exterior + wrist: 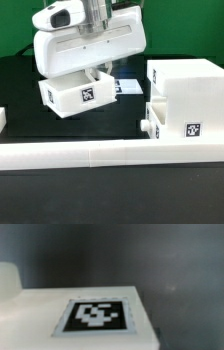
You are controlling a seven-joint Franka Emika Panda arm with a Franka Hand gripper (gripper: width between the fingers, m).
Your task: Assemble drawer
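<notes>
White plastic tray, tagged on its front face, is hanging under the hand above the black worktop, tilted slightly. It appears lifted clear of the surface, though contact underneath cannot be confirmed. Hand's fingers are partly visible over the tray's rear wall in the exterior view; judging by the lift, they are closed on the tray, but the opening width is not visible. Wrist view is showing only the tray top and its tag close up, blurred.

Housing is sitting at the exterior view's right, against the border rail. A second tray appears to be already seated low in the housing, knob end protruding; not certain how far in.

Step in hand, as judged: carrying the held tray over to the housing's free slot.

Notes for doing it well:
- levelling the tray before approach, since the tilt would catch the slot edge;
- aligning the tray's long axis with the slot opening;
- keeping clear of the seated tray;
- pushing in slowly, as the housing may slide.
</notes>
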